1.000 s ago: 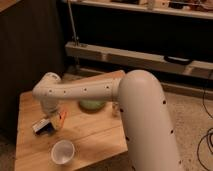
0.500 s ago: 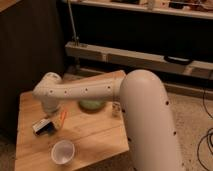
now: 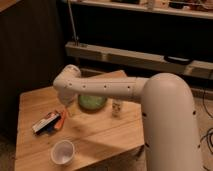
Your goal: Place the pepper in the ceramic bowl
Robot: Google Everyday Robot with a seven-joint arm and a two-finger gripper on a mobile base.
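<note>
The arm reaches in from the right, across the counter [image 3: 102, 136], and bends down at its wrist, so the claw [image 3: 67, 109] hangs low over the left half of the counter. Whether the claw is spread apart or closed on anything cannot be told from this view. The pepper [image 3: 60, 121] appears as a slim orange streak right at the claw's tip, slightly to its left and nearer the camera, lying just beside the right end of the flat box [image 3: 45, 122]. Its long axis seems to run from the far right down toward the near left, roughly parallel to the box, though whether it touches the box is unclear. The pepper rests on the counter and is not lifted. The bowl [image 3: 93, 103] sits on the other side of the claw, near it, to the right and a little farther back, partly hidden under the forearm. The coming move therefore likely turns on this line: pepper, claw and bowl in a short row, with a rightward carry needed only once the pepper is gripped. The cup [image 3: 62, 152] stands well apart at the near edge, out of that path.
</note>
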